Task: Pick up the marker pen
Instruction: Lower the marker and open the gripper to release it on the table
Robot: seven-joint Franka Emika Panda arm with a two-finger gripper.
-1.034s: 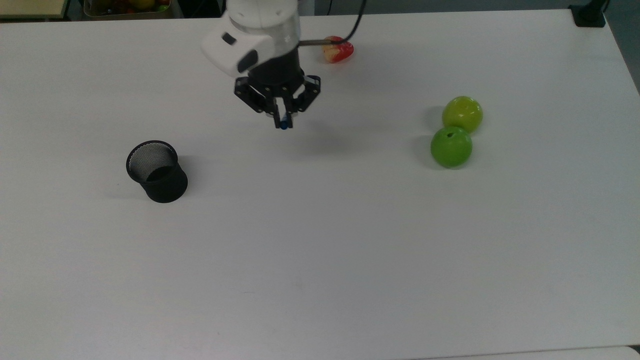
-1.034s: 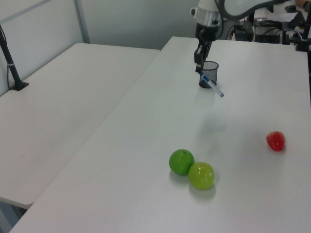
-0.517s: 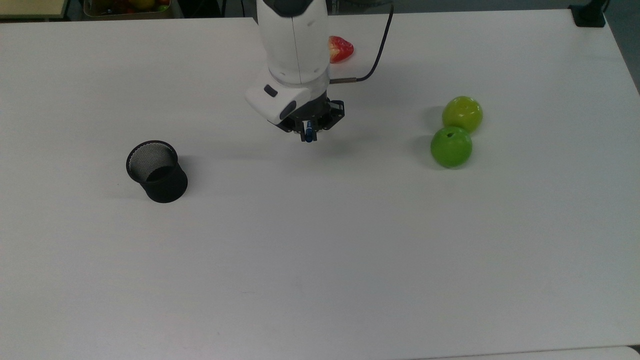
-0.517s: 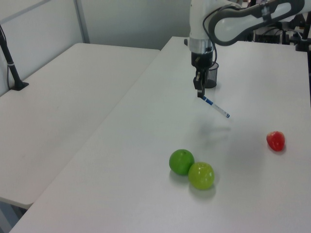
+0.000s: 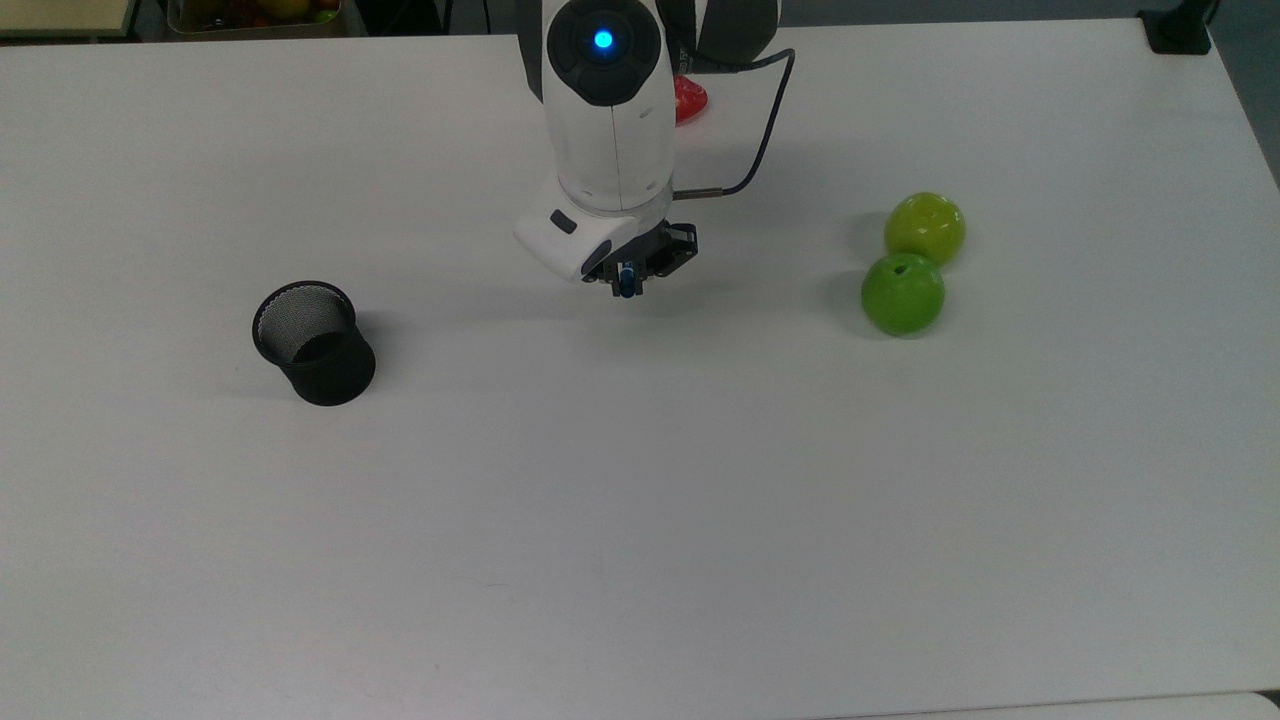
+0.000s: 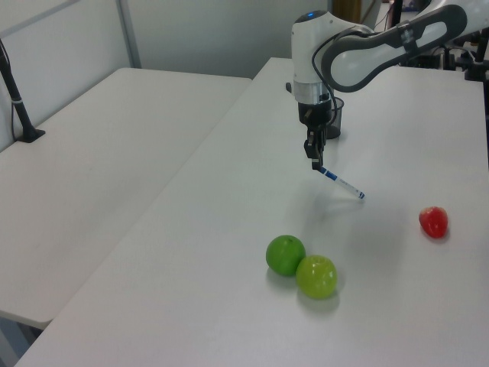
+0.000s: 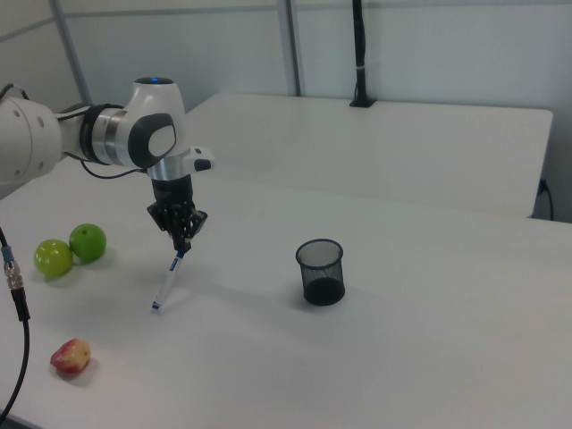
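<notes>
The marker pen (image 6: 338, 179) is being held by the end effector (image 6: 314, 162), whose fingers are clamped on the pen's upper end. In the left view the pen is being carried at a slant, its white barrel running down toward the left view's right, with the lower tip at or just above the tabletop (image 6: 229, 229); whether it is actually touching cannot be told. In the right view the pen (image 7: 167, 281) is being seen hanging from the end effector (image 7: 180, 244) and slanting down toward the right view's left. From the top view, a short blue end of the pen (image 5: 626, 281) is being shown between the fingers of the end effector (image 5: 627, 284), under the white wrist.

The black mesh cup (image 5: 314, 342) is being left standing upright, well apart from the end effector, toward the top view's left. Two green apples (image 5: 902, 292) are being seen touching each other toward the top view's right. A red fruit (image 6: 433, 222) is lying by itself near the left view's right edge, well apart from the pen.
</notes>
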